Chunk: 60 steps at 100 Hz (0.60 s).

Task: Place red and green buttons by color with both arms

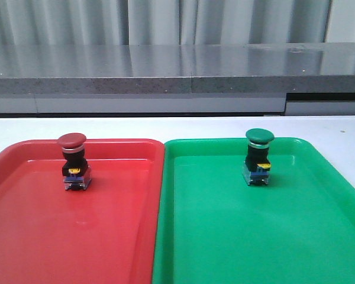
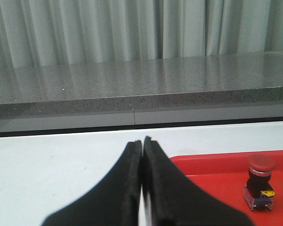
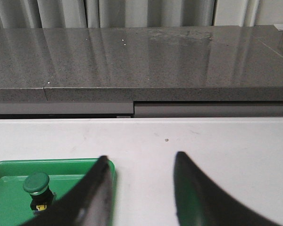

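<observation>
Red tray (image 1: 23, 236) touching green tray (image 1: 319, 248).

I am looking past my right gripper (image 3: 139, 162), whose two black fingers (image 3: 87, 197) are standing apart with nothing between them. The green tray (image 3: 9, 165) is lying on the white table (image 3: 203, 141), and the green button (image 3: 37, 184) is sitting upright inside the tray, near its far rim. Beyond the tray, a grey stone counter (image 3: 141, 61) is running across, curtains (image 3: 146, 12) hanging behind it.
</observation>
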Tool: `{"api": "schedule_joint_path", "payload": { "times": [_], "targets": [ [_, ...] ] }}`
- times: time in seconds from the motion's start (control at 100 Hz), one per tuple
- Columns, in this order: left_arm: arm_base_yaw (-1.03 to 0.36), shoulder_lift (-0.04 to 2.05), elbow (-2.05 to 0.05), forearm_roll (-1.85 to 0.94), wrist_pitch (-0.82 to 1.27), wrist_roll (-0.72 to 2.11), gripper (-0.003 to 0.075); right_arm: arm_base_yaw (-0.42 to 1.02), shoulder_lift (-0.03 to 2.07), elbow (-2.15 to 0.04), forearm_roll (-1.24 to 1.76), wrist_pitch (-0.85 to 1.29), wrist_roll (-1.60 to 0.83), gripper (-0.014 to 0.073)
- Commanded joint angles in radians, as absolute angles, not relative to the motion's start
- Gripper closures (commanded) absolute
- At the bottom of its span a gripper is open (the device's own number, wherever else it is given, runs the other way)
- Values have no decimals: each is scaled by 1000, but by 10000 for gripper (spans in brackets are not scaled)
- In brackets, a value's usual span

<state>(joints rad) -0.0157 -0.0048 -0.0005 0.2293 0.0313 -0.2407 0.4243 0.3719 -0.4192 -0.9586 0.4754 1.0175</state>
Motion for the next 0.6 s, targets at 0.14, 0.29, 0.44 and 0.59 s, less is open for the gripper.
{"api": "schedule_joint_path", "payload": {
  "times": [0.14,0.29,0.44,0.59],
  "targets": [
    [-16,-39,27,224,-45,-243,739,420,377,-445,-1009,431,1017,659],
    [-16,-39,27,224,-45,-243,739,420,377,-445,-1009,430,1017,661],
    [-16,-39,27,224,-45,-243,739,420,377,-445,-1009,429,1017,661],
    [-16,-39,27,224,-45,-243,739,420,377,-445,-1009,429,1017,661]
  ]
}}
